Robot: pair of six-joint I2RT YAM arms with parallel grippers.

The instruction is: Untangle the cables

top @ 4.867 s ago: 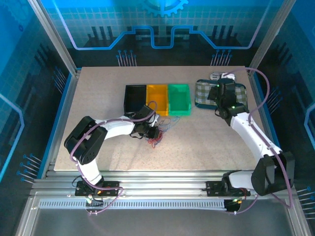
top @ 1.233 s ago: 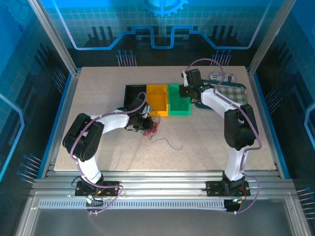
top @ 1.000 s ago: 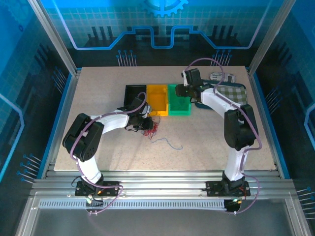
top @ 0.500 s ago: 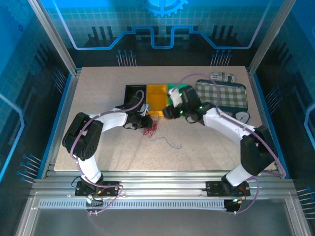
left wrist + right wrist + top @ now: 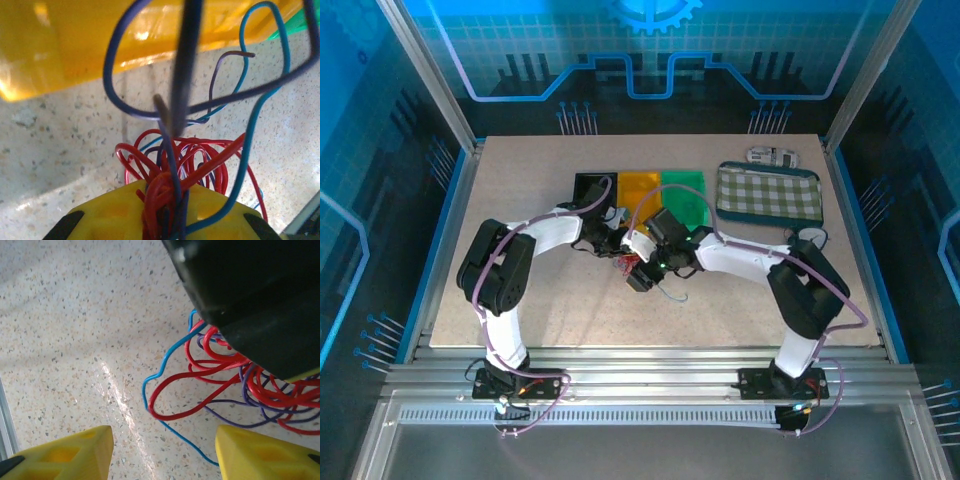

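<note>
The cables (image 5: 170,165) are a tangle of red and blue-to-dark wires lying on the speckled table in front of the orange bin. My left gripper (image 5: 167,215) is shut on the bunch, whose loops fan out past its yellow fingers. From above, the cables (image 5: 626,262) sit between my left gripper (image 5: 618,252) and my right gripper (image 5: 638,278). My right gripper (image 5: 162,455) hovers open just over the table, with red and blue loops of the cables (image 5: 215,365) lying ahead of its fingertips (image 5: 65,450). One blue cable (image 5: 672,296) trails from the bunch onto the table.
A black bin (image 5: 590,190), an orange bin (image 5: 642,188) and a green bin (image 5: 685,195) stand in a row behind the cables. A checked tray (image 5: 768,192) lies at the back right. The left gripper's black body (image 5: 260,290) sits close beside my right gripper.
My right arm has swung from the green bin down and left to the cables beside the left gripper. The left gripper has kept the bunch and shifted slightly.
</note>
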